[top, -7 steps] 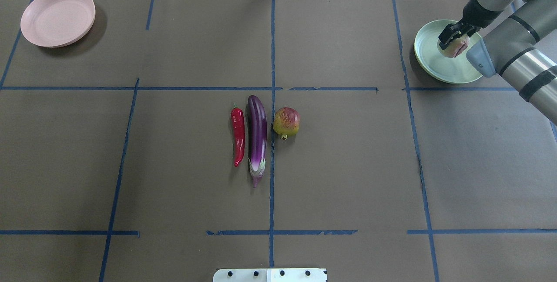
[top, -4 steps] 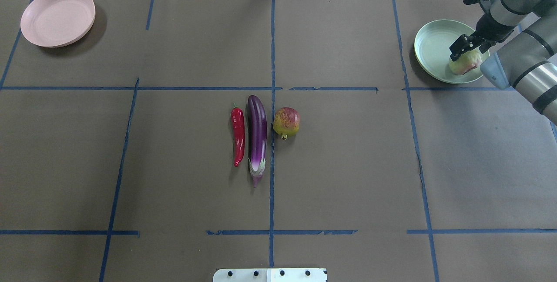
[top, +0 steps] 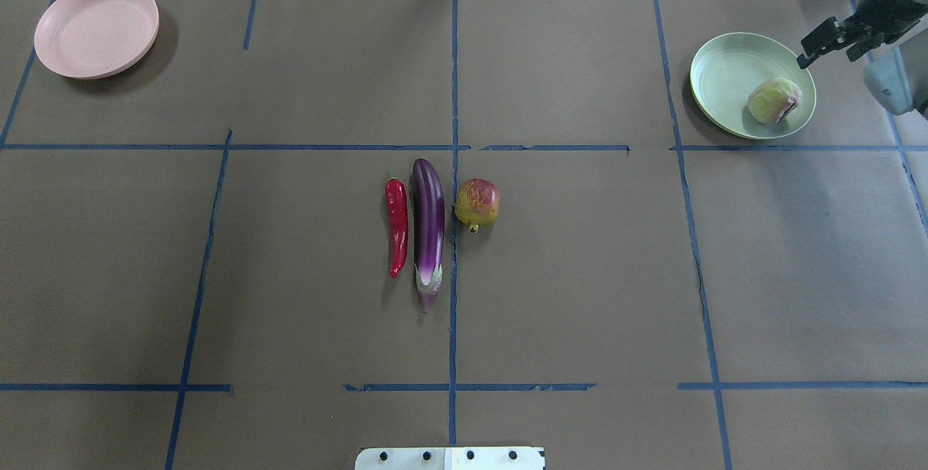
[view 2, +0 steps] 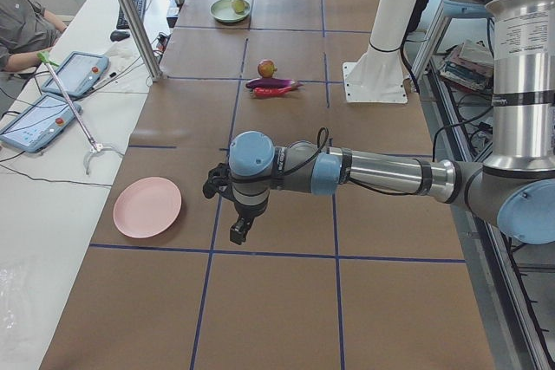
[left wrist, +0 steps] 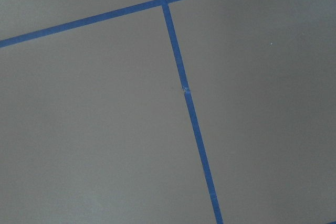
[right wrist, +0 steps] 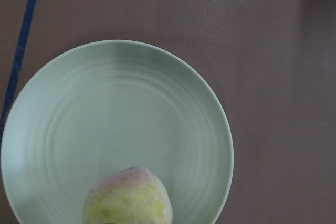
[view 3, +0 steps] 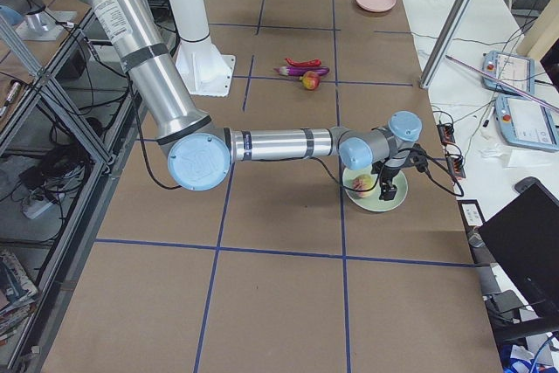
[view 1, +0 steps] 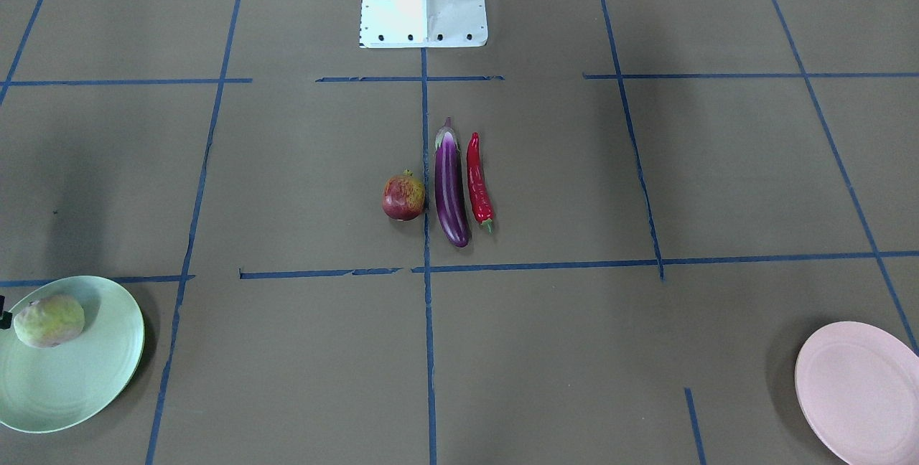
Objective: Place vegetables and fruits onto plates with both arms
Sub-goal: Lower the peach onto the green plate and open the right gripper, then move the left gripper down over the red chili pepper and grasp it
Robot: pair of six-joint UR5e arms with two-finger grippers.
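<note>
The purple eggplant (top: 428,227), the red chili (top: 396,223) on its left and the red-and-yellow mottled fruit (top: 477,203) on its right lie side by side at the table's middle. The pale yellow-green fruit (top: 774,101) rests on the mint plate (top: 721,85) at the far right, toward its right rim; it also shows in the right wrist view (right wrist: 127,198). My right gripper (top: 826,38) is open and empty, raised just beyond that plate. The pink plate (top: 94,27) at the far left holds nothing. My left gripper (view 2: 238,230) shows only in the exterior left view, hanging beside the pink plate (view 2: 147,207); it is open and empty.
The white base block (top: 449,458) sits at the near edge. Blue tape lines (top: 454,93) divide the brown table cover. An operator and tablets (view 2: 74,71) are at a side bench past the table's far edge.
My right gripper let go of the pale fruit over the mint plate and drew back up and to the right. The fruit now lies on the plate.
</note>
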